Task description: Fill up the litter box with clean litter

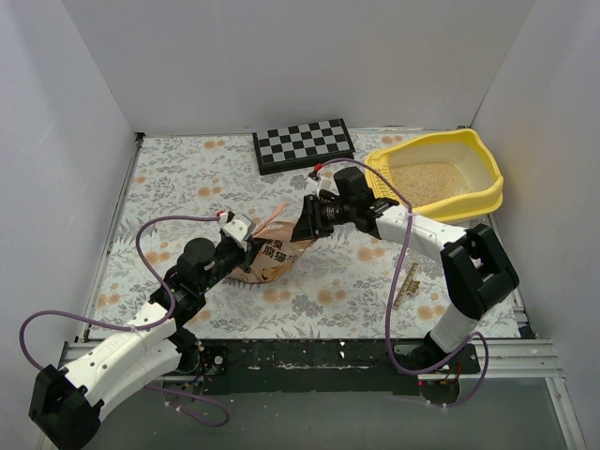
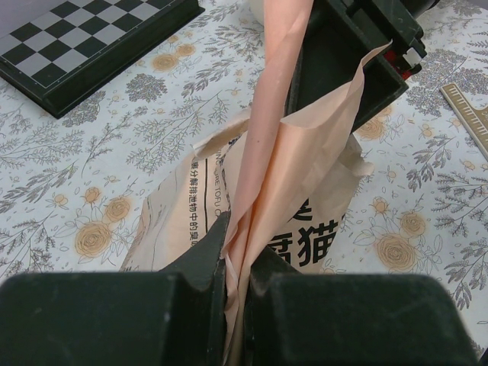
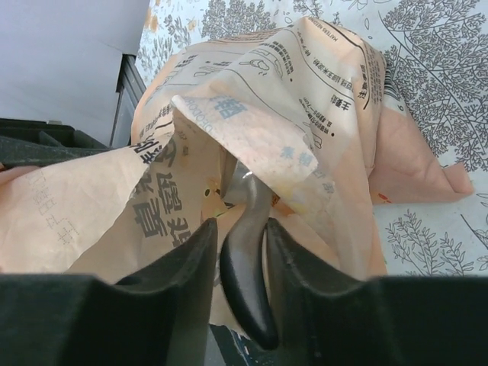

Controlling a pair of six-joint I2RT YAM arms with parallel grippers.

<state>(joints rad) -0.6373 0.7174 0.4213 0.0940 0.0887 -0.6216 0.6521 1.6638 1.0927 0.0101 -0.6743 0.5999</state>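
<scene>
Left fingers pinch the litter bag edge. Right fingers are closing on the scoop handle, its long axis pointing straight ahead into the bag. The litter box, with clean litter inside, lies behind the right fingers; right arm nearer.

Bold black Chinese characters cross the peach paper bag at lower centre of the left wrist view. The clearest reads 猫, and its neighbours are broken by creases. Down the bag's left fold runs a thin vertical line of small print ending in the Latin letters "TOFU C" — cut off there. At centre of the top view the same bold characters show, 猫 among them. Print in the right wrist view is upside down — unreadable.
</scene>
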